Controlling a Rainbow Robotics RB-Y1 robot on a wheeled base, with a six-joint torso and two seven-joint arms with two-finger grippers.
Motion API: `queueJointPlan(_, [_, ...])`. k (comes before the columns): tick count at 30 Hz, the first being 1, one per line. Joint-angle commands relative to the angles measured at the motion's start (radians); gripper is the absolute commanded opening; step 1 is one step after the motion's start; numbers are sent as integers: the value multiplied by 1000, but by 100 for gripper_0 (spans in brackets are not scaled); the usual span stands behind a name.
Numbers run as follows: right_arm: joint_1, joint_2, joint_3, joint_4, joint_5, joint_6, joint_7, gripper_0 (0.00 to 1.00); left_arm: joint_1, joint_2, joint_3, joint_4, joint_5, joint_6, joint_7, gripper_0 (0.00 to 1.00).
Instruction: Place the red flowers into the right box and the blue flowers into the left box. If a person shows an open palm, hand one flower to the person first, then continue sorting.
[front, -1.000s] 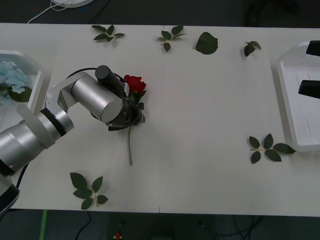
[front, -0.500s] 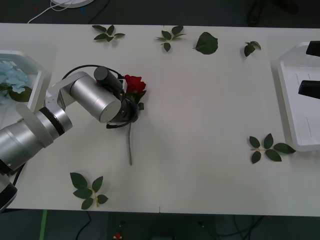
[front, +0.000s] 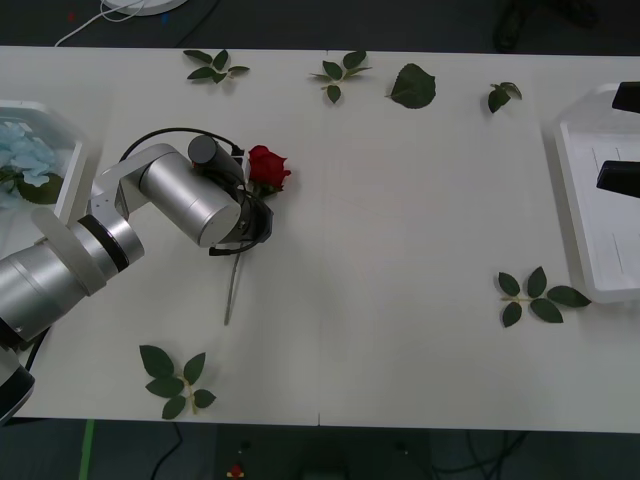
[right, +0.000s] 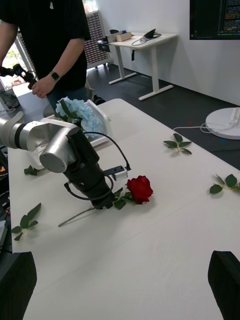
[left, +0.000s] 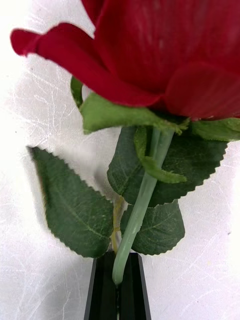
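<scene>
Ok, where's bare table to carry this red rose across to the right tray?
The broad middle is bare, between the left end effector shut on the red rose and the white plastic right tray. Loose green leaf sprigs crowd the tray's near corner and far edge.

left gripper (left: 118, 285) — fingers clamped | right gripper (right: 120, 287) — spread, idle

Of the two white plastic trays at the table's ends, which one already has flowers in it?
The white plastic tray at the table's left end: pale-blue hydrangea heads lie in it. The white tray at the right end holds no flowers in its visible part.
</scene>
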Motion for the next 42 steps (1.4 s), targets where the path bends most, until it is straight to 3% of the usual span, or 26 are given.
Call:
queueJointPlan(1, [11, -42, 2, -23, -13, -3, 16, 100, -4, -6, -2, -2, 2, -20, -37, 0])
queueJointPlan(8, [11, -42, 2, -23, -13, -3, 16, 100, -11, -1, 133, -133, 2, 35, -34, 0])
queueJointPlan(19, [11, -42, 2, -23, -13, -3, 16, 100, -36, -3, 589, -593, 26, 576, -46, 0])
queueJointPlan(24, [11, -42, 2, -23, -13, -3, 16, 100, -36, -3, 745, -708, 117, 699, -74, 0])
queueJointPlan(27, [11, -42, 2, -23, -13, -3, 16, 100, -36, -18, 826, -722, 215, 679, -155, 0])
queueJointPlan(31, [11, -42, 2, -23, -13, -3, 16, 100, -36, -64, 878, -720, 322, 533, -266, 0])
queueJointPlan(42, [11, -42, 2, -23, -13, -3, 16, 100, -36, -239, 829, -702, 488, 121, -520, 0])
